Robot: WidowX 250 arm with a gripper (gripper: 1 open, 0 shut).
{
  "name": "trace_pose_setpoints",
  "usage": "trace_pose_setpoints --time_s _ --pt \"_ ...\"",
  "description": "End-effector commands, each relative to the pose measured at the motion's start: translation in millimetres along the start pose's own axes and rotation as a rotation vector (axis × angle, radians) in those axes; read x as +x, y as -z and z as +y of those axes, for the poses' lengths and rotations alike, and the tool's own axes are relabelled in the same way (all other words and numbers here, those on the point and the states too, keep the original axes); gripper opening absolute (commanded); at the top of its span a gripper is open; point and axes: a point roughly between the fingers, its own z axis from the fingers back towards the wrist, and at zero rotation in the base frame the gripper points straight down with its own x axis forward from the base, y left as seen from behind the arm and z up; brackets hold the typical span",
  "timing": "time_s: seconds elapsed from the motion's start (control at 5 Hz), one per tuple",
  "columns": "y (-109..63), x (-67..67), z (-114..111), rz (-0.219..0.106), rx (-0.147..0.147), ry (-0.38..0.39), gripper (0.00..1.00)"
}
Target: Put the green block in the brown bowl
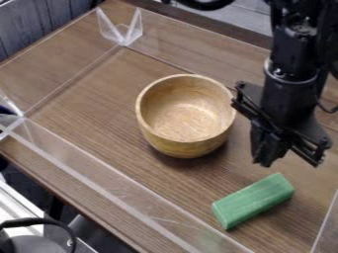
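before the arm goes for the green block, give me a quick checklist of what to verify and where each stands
1. Green block in view and unobstructed: ok, it lies flat on the table near the front right, nothing on it.
2. Gripper empty: ok, nothing shows between the fingertips.
3. Gripper open enough to take the block: not ok, it is shut and must open first.
4. Gripper over the block: not ok, it hangs pointing down behind the block, beside the brown bowl.
5. Bowl ready to receive: ok, upright and empty inside.
6. Clear wall out of the path between block and bowl: ok, it runs along the table's left and front edges.
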Motion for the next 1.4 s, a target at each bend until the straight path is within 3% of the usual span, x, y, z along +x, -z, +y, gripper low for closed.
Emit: trace_pose_setpoints --time_s 0.0,1.0,1.2 --pt "-6.0 3.9 -0.1 -0.033 -0.005 0.001 0.00" --pt "-5.8 4.0 -0.5 -0.047 -0.031 0.001 0.00" --pt "-3.1 3.6 -1.2 -0.055 -0.038 0.014 1.00"
